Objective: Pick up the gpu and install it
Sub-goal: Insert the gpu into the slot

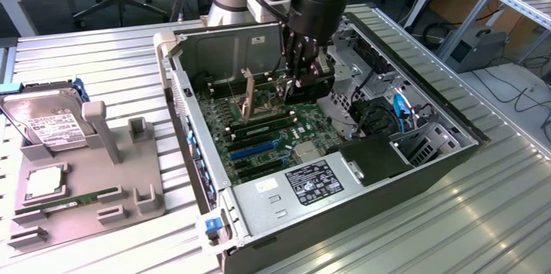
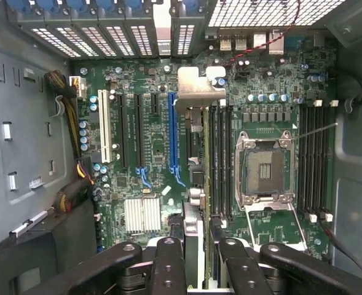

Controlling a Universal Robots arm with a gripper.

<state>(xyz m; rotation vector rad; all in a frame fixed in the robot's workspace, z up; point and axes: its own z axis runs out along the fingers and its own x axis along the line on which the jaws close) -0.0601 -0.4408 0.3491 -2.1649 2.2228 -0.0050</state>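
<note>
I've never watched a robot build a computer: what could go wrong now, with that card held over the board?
The gpu, held in the jaws, hangs edge-on beside the blue slot, not plainly over it; pushed down off-line, it might miss. Its silver bracket could snag the rear slot grilles. The open CPU socket sits close by, exposed.

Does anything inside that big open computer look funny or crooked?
Nothing looks broken or spilled. The black-fingered gripper is shut on the thin dark gpu card with its silver bracket, upright on edge above the green motherboard, beside the blue slot.
</note>
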